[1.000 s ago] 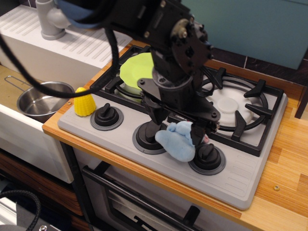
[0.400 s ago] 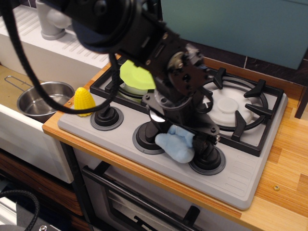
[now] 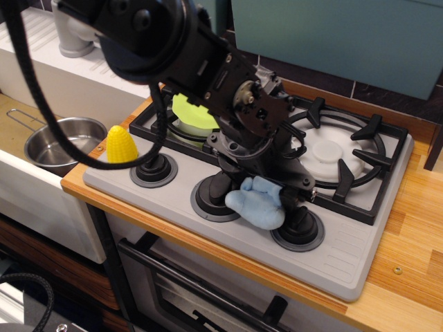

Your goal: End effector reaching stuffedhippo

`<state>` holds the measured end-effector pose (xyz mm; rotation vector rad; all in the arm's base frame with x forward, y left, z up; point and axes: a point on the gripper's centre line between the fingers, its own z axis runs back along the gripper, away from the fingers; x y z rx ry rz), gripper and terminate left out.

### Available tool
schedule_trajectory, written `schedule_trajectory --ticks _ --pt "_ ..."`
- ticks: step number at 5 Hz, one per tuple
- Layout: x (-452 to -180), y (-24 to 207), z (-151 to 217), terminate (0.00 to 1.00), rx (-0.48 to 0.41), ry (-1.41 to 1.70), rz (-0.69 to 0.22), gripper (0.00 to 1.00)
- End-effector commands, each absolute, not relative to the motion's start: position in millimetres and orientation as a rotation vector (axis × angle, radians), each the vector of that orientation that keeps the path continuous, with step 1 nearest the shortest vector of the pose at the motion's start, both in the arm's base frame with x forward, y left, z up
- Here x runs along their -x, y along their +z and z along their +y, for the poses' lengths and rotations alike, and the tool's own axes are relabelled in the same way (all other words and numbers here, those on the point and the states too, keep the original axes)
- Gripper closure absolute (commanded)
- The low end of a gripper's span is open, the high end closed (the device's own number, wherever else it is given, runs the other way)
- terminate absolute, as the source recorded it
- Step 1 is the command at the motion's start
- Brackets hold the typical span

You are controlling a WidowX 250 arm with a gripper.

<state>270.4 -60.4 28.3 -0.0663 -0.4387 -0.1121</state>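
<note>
lower now than a moment ago, end effector (image 3: 266, 196) right on stuffedhippo (image 3: 257, 203) beside stove knob (image 3: 298, 223); grip unclear.

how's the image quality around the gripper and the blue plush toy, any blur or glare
In the observation.image view, lighting is soft and even. The blue plush toy looks fairly sharp, the black gripper is so dark its fingers can't be made out, and the steel pot shows mild glare.
</note>
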Motion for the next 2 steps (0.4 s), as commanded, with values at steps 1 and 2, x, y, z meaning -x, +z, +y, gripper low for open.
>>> schedule_trajectory --ticks 1,2 --pt "-267.8 26.9 -60.4 0.00 0.061 -0.122 -0.425 0.00" --pt "-267.8 26.9 -60.4 1.00 0.061 -0.122 -0.425 0.00"
